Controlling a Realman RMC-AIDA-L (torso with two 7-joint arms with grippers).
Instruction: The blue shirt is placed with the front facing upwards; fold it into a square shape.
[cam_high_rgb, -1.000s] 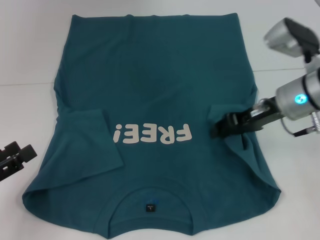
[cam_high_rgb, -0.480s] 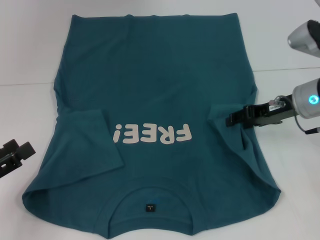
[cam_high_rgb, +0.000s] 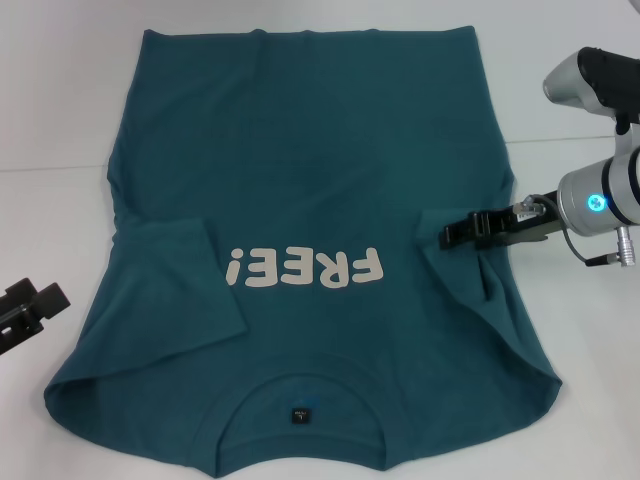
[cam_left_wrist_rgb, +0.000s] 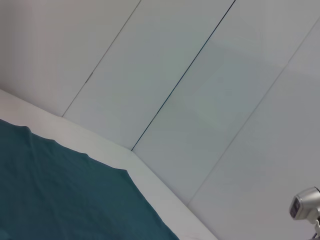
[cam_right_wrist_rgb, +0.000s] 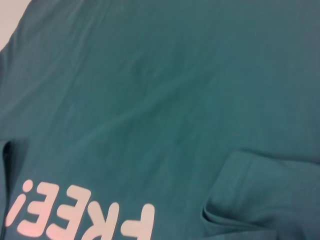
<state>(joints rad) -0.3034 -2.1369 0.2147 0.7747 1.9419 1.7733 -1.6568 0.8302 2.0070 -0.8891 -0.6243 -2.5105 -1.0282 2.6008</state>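
The blue shirt (cam_high_rgb: 300, 200) lies flat on the white worktop (cam_high_rgb: 570, 400), front up, collar at 6 o'clock, both sleeves folded inward. The right gripper (cam_high_rgb: 450, 236) sits at 3 o'clock over the folded right sleeve; it is holding nothing, though whether its jaws are parted cannot be told. The left gripper (cam_high_rgb: 30, 310) rests off the shirt at 8 o'clock, jaw state indeterminable.
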